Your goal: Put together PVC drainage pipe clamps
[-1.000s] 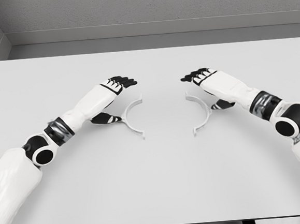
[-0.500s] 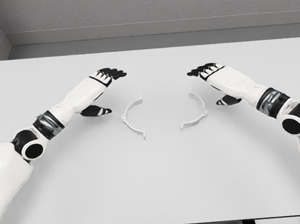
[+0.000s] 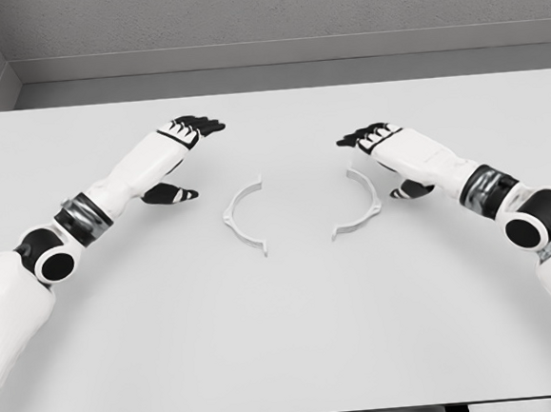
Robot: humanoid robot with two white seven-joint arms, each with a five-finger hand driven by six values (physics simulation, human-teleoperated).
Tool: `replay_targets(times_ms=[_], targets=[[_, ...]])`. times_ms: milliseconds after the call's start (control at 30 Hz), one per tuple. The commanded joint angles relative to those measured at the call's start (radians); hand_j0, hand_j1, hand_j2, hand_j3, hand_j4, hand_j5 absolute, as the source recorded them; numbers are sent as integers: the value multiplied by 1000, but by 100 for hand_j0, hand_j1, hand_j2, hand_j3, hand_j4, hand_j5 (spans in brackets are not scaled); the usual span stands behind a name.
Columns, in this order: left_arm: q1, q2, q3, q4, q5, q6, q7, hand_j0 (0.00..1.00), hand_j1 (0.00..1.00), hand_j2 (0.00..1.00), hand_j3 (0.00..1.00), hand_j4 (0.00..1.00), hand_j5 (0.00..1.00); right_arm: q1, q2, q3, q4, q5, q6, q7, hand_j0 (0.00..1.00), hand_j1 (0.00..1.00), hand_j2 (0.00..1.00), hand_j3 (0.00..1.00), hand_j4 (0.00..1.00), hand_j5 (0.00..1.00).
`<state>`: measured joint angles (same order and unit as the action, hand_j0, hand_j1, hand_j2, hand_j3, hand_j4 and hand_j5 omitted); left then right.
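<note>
table (image 3: 286,339): clamp halves (image 3: 242,218) between hands

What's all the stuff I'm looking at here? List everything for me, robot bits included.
Left clamp half: one, white, curved strip lying flat left of the table's middle, open side facing right.
Right clamp half: one, white, lying flat right of the middle, open side facing left, apart from the other.
Table: one, pale grey, fills most of the view.
Wall: grey, behind the table.
Left hand: one, white with black fingers, open, left of its clamp half.
Right hand: one, same colours, open, beside the right clamp half.
</note>
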<state>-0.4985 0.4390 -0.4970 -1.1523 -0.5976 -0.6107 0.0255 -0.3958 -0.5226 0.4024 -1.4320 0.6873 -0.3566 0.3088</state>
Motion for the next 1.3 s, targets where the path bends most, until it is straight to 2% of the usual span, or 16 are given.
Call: replay_targets(times_ms=[0,167,700,1000,1167,1267], targets=[[2,1,0,2,7,0,1,100,100,100,100,100,100,0,0,-1,13,-3,5,-1,100,100,100,100,100,100],[0,1,-3,2,6,0,1,100,100,100,100,100,100,-18,42,4,35,9,5,-1,100,100,100,100,100,100],[-2,0,-2,3,4,0,1,100,100,100,100,100,100,-44,84,47,42,20,30,1,100,100,100,100,100,100],[0,-6,-3,3,-1,0,1,100,100,100,100,100,100,-54,87,55,30,20,48,1,100,100,100,100,100,100],[0,-10,-3,5,-2,0,1,100,100,100,100,100,100,-54,76,-11,39,15,47,1,100,100,100,100,100,100],[0,-10,-3,5,-2,0,1,100,100,100,100,100,100,-40,61,-11,28,14,45,-1,100,100,100,100,100,100]])
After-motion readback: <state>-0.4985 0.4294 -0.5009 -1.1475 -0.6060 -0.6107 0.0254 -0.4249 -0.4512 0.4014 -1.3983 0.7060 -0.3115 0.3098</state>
